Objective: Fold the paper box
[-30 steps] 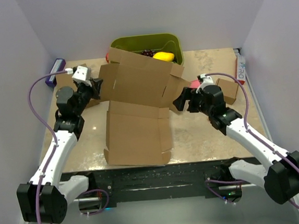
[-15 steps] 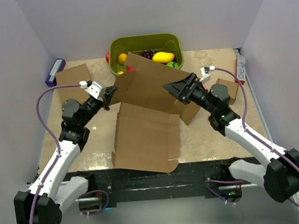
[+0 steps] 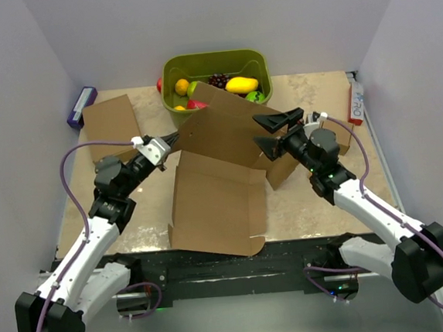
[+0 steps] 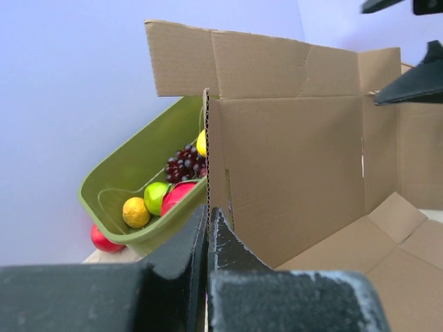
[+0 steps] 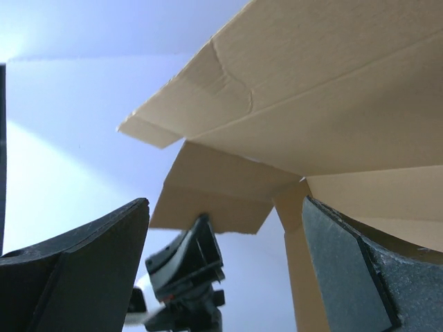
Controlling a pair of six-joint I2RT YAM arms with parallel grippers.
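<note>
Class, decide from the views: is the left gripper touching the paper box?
Touching. The left wrist view shows the left gripper shut, its fingers pinching an upright edge of the paper box.

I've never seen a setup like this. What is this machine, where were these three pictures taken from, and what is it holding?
These are two robot arms bolted at the near edge of a table, each ending in a two-finger gripper. The wide picture looks down from above and behind them; the other two come from a camera on each wrist. On the table are a half-folded cardboard box, a flat cardboard sheet and a green bin of fruit. The left gripper pinches the box's left flap. The right gripper is open at the box's right side, gripping nothing.
</note>
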